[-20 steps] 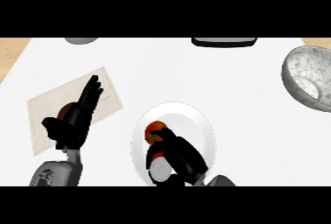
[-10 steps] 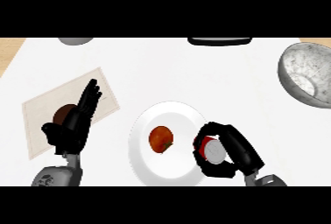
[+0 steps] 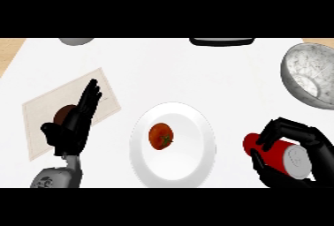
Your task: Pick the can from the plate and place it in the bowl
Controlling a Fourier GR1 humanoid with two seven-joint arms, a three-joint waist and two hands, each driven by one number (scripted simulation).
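A red can (image 3: 277,155) with a silvery top lies tilted in my right hand (image 3: 301,140), whose fingers and thumb curl round it. The can hangs to the right of the white plate (image 3: 189,152), off its rim. A red tomato (image 3: 161,136) lies on the plate left of its middle. The speckled grey bowl (image 3: 312,73) stands at the far right, beyond the can. My left hand (image 3: 73,126) rests open at the lower left, fingers up, over a beige mat (image 3: 44,109).
A brown round thing (image 3: 62,114) lies on the mat, partly hidden by the left hand. A grey object (image 3: 76,41) and a dark tray (image 3: 221,41) show at the far edge. Wooden strips border the white counter at both upper corners.
My right hand has carried the can off the plate to the right, uncovering the tomato. The view has barely shifted, and the bowl shows much as before. The left hand has stayed in place.
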